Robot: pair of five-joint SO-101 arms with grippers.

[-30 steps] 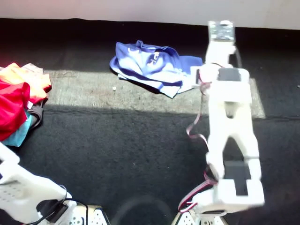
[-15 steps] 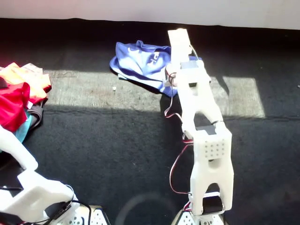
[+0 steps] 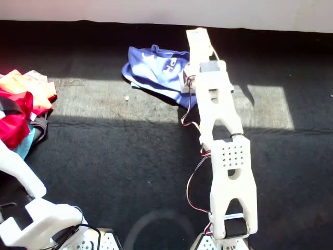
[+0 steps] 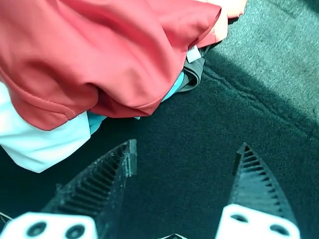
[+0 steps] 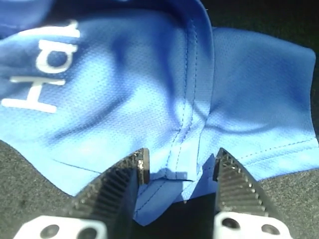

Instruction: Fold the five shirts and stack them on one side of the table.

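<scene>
A crumpled blue shirt (image 3: 158, 70) with white print lies at the back middle of the dark table. My right arm stretches out to it, its gripper (image 3: 193, 78) over the shirt's near right part. In the right wrist view the right gripper (image 5: 178, 167) is open, its fingers straddling a seam at the blue shirt's (image 5: 149, 89) hem. A pile of shirts (image 3: 21, 112), red, orange, teal and dark, sits at the table's left edge. My left gripper (image 4: 184, 159) is open well above the cloth beside the red shirt (image 4: 94, 55) of that pile.
The table is covered with a dark cloth (image 3: 114, 166), with a sunlit band (image 3: 93, 101) across the middle. A white wall edge (image 3: 156, 10) runs along the back. Red and white cables (image 3: 195, 172) hang by the right arm.
My right arm swung left from the table's right side to the blue shirt and lowered onto it. My left arm moved down toward the shirt pile.
</scene>
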